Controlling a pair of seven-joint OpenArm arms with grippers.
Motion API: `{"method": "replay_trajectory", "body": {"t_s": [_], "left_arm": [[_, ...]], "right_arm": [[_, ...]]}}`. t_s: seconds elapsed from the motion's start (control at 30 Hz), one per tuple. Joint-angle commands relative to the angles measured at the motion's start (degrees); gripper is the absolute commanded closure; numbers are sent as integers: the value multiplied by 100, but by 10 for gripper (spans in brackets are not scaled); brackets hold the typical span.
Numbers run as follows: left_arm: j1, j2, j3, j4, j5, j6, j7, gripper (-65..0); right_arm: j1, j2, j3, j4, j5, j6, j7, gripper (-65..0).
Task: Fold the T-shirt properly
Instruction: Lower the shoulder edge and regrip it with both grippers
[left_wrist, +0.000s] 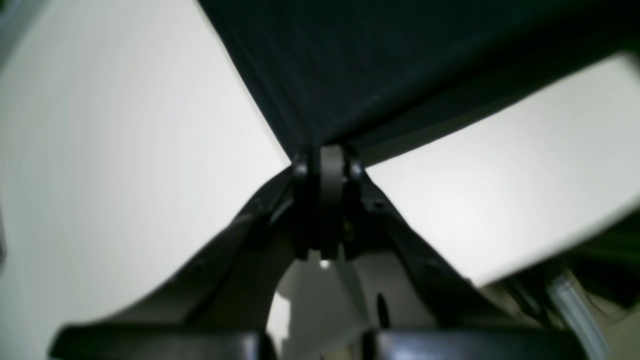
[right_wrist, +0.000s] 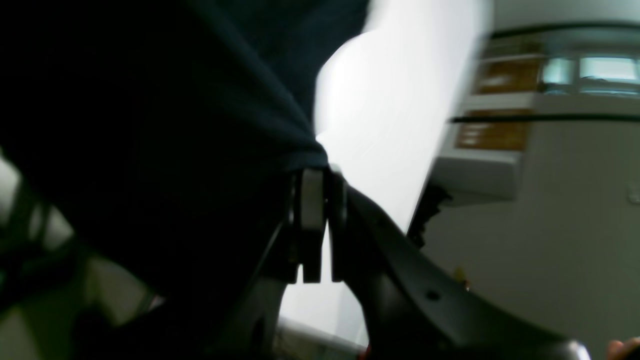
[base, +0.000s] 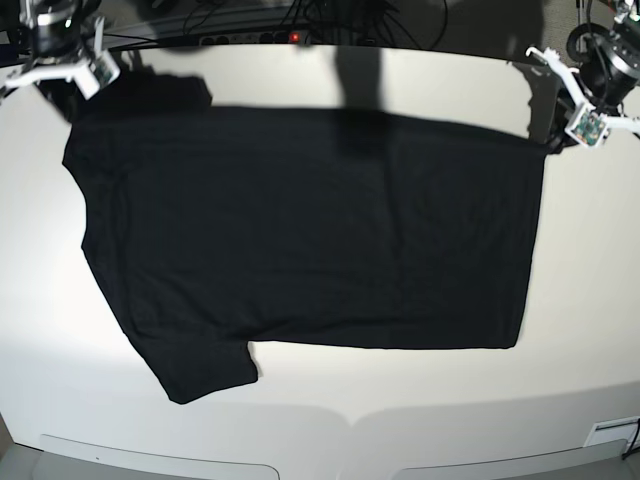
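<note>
I see the T-shirt (base: 310, 225) spread wide over the desk (base: 420, 420), one long edge lifted, plain black side up, no print showing. It lies sideways: hem edge toward my left pincer (left_wrist: 327, 150), sleeves toward my right pincer (right_wrist: 317, 172). One short sleeve juts out at the corner farthest from both pincers. My left pincer is clamped on the far hem corner, cloth fanning out taut from its tips. My right pincer is clamped on the fabric at the far sleeve end, dark cloth draping beside it. Few wrinkles show.
</note>
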Motion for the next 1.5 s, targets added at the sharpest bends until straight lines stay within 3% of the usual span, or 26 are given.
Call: {"method": "replay_trajectory", "body": {"t_s": [0.0, 0.13, 0.23, 0.37, 0.47, 0.57, 0.7, 0.83, 1.2, 1.47], "left_arm": [[-122, 11, -48, 92, 7, 76, -90, 0], [-590, 315, -48, -57, 151, 57, -7, 0], [-938, 463, -48, -404, 264, 50, -9, 0], [-1379, 555, -13, -922, 247, -260, -42, 0], [-1661, 553, 61, -1224, 247, -271, -48, 0], [-1882, 551, 249, -1408, 249, -271, -48, 0], [-2133, 553, 656, -1604, 278, -269, -37, 0], [-2319, 551, 894, -1759, 625, -245, -20, 0], [-2581, 553, 896, -2483, 658, -243, -50, 0], [-2625, 551, 894, -2483, 656, -243, -52, 0]], "right_arm": [[122, 76, 72, 103, 136, 105, 125, 0], [846, 76, 79, 98, 931, 763, 308, 0], [1285, 79, 79, 92, 1176, 892, 415, 0], [1727, 79, 79, -118, 1217, 1180, 632, 0], [2033, 79, 76, -380, 1759, 1316, 901, 0], [2341, 76, 76, -658, 1926, 1547, 977, 0], [2608, 74, 76, -981, 2214, 1602, 1058, 0], [2717, 66, 76, -1272, 2221, 1827, 1099, 0], [2826, 44, 76, -2055, 2380, 1873, 1421, 0], [3512, -389, 76, -2747, 2498, 2621, 1443, 0]]}}
